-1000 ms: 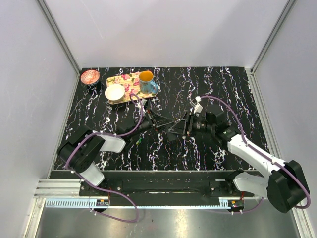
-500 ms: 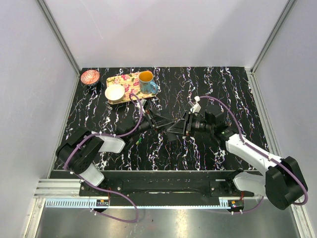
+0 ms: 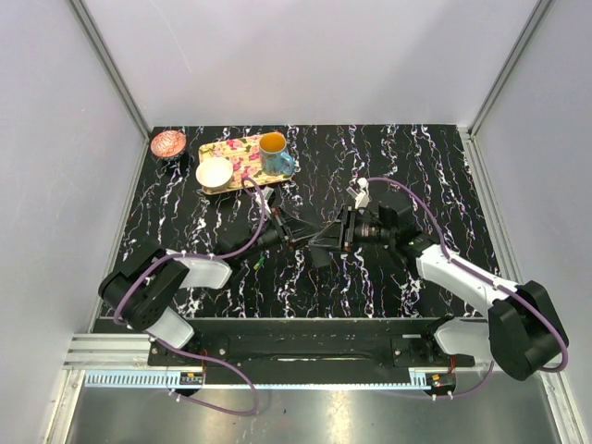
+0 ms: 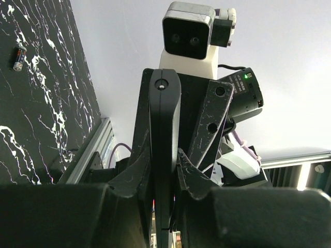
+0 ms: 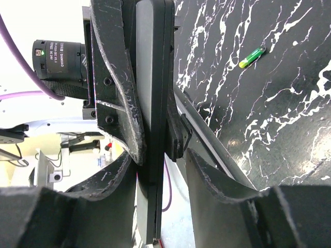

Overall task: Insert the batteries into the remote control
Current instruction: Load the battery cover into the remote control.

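grip: my left pincer [image 4: 164, 169] and right pincer [image 5: 155, 151] both clamp the flat black plastic remote control [image 5: 152, 62], edge-up over mid-tabletop [image 3: 416, 166] | risk: opposed pulls could twist it loose, I judge | slim green-ended battery [image 5: 252, 57] waits toward the near edge

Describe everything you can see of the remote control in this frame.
The remote control is a slim, flat slab of smooth black plastic. Both wrist views show it edge-on, so its battery recess and buttons are hidden. It is pinched from opposite ends by the left hand and the right hand, each shut on its flat faces. From above it is mostly hidden between them; whether it touches the table cannot be told.
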Controlling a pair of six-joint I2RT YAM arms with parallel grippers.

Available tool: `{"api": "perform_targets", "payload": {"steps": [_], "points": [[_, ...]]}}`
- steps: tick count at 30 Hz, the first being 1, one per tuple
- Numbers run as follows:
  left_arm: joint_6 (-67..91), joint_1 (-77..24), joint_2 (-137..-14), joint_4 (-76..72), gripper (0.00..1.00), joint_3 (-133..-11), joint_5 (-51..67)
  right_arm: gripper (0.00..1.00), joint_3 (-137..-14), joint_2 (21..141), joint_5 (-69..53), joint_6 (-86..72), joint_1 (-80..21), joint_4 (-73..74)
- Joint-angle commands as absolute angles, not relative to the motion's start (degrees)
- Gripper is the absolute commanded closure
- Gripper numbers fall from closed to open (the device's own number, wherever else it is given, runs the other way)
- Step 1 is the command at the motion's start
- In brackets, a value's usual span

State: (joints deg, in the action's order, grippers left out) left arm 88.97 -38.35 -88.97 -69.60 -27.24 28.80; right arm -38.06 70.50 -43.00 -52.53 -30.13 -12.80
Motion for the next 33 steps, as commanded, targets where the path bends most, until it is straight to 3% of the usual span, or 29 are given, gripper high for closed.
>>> {"api": "perform_targets", "payload": {"steps": [1, 9, 11, 12, 16, 23, 33], "points": [[89.65, -39.99, -84.11, -76.73, 1.0, -26.81, 33.57, 1.0, -40.6, 72.6, -39.55, -51.33, -29.18, -14.24], [85.87, -40.08, -81.83, -71.54, 1.0, -24.87, 32.96, 1.0, -41.92, 72.25, -41.13, -51.77, -28.48, -15.29], [85.35, -40.08, -82.09, -70.67, 1.0, -24.87, 32.26, 0.91, -42.19, 71.81, -42.1, -52.21, -28.48, -15.47], [85.17, -40.08, -82.35, -70.32, 1.0, -24.87, 31.99, 0.76, -42.1, 71.63, -42.8, -52.29, -28.48, -16.16], [84.81, -39.99, -83.76, -70.49, 1.0, -25.14, 31.47, 0.51, -42.45, 70.58, -46.13, -52.56, -28.48, -16.17], [84.55, -39.82, -86.04, -71.37, 1.0, -26.1, 30.76, 0.28, -42.98, 65.41, -48.16, -50.45, -28.48, -11.26], [85.43, -39.38, -86.31, -71.55, 1.0, -29.53, 30.67, 0.24, -36.75, 60.21, -47.99, -50.27, -28.48, -8.86]]}}
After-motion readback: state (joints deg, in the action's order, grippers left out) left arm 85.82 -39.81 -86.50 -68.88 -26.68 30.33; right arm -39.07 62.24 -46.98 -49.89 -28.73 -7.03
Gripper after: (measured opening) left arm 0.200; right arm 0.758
